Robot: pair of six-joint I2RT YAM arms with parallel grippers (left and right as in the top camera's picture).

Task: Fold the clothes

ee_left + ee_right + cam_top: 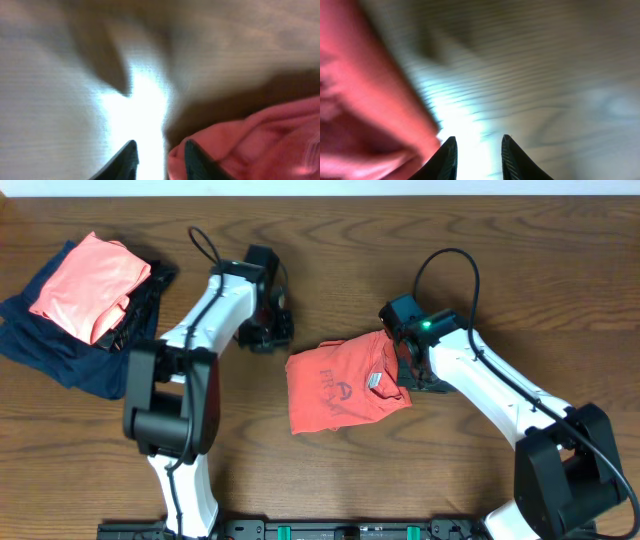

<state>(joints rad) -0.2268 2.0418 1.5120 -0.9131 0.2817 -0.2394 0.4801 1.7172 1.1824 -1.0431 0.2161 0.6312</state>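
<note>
The clothes, a red T-shirt with dark lettering and a white neck label, lie folded in a rough square at the table's middle. My left gripper hovers just off the shirt's upper left corner. In the left wrist view this gripper stands open, bright table showing in the gap and the shirt's edge bunched against the right finger. My right gripper is at the shirt's upper right edge. In the right wrist view that gripper is open over bare wood, with red cloth to the left of its fingers.
A salmon-pink folded garment rests on a navy garment at the far left of the wooden table. The left arm's black base stands between that pile and the shirt.
</note>
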